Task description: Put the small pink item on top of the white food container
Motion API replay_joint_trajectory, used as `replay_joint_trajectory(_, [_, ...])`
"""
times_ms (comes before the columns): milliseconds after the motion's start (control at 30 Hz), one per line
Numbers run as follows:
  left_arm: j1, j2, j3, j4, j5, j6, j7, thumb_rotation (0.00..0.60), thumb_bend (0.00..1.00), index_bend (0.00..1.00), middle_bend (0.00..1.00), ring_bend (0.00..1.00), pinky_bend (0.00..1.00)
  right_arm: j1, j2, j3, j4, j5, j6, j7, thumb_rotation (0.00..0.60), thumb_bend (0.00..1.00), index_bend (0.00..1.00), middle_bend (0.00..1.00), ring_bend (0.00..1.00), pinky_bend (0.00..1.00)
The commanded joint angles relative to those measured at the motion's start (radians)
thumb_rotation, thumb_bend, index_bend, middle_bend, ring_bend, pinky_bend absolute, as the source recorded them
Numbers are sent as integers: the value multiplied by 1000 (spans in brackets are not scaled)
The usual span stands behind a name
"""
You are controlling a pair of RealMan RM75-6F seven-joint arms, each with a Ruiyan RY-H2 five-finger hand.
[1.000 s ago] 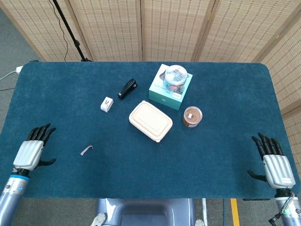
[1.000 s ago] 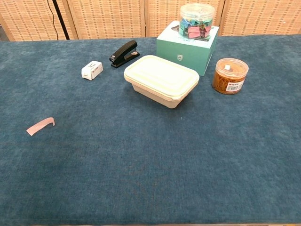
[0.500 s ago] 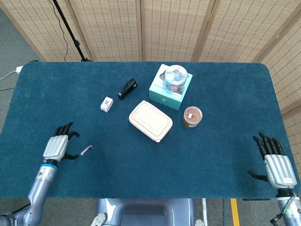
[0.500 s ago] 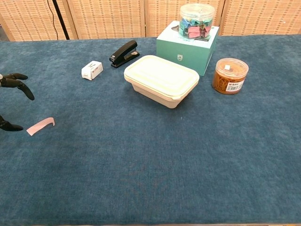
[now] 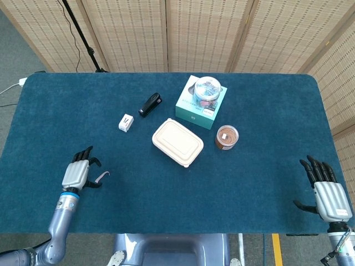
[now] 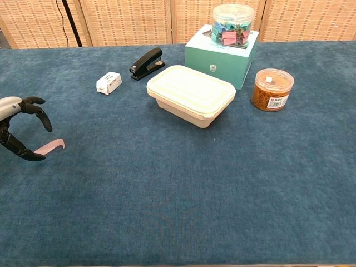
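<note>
A small pink curved item (image 5: 102,177) (image 6: 50,147) lies flat on the blue cloth at the front left. My left hand (image 5: 79,172) (image 6: 18,125) hovers right beside it, fingers apart and curved over its left end, holding nothing. The white food container (image 5: 177,142) (image 6: 191,94) sits lidded near the table's middle, well to the right of the pink item. My right hand (image 5: 326,194) hovers open at the front right corner, far from both; the chest view does not show it.
A white small box (image 5: 126,122) and a black stapler (image 5: 150,105) lie behind the pink item. A teal box (image 5: 201,105) carrying a jar of clips (image 5: 207,90) stands behind the container, an orange-filled jar (image 5: 226,137) to its right.
My left hand has travelled right and slightly back toward the pink item, now close against it with fingers arched over it. The right hand has barely shifted.
</note>
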Motion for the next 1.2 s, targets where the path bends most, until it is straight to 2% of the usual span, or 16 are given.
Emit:
replay_joint_trajectory(33, [-11,-20,-5,21,-20,-4,6,600,74,453,0,0,0,1,2,-1,0,0,-2,3,600,0,0,0,0,0])
replay_joint_trajectory(333, [-32,-45,-11,65,-53,-14,14,600,124,487,0,0,0,-2,9,1,-4,1,3,16,600,0,0,0,0,0])
replay_joint_trajectory(667, [-31,-24,-6,49,-45,-17,-14,600,199,510,0,0,0,0,9,0,-6,2,0,15,600,0,0,0,0,0])
replay_joint_trajectory(1200, [-49,-40,0,67,-72,-28,-5,600,236,513,0,0,0,0,13,-1,-9,4,-4,20,600,0,0,0,0,0])
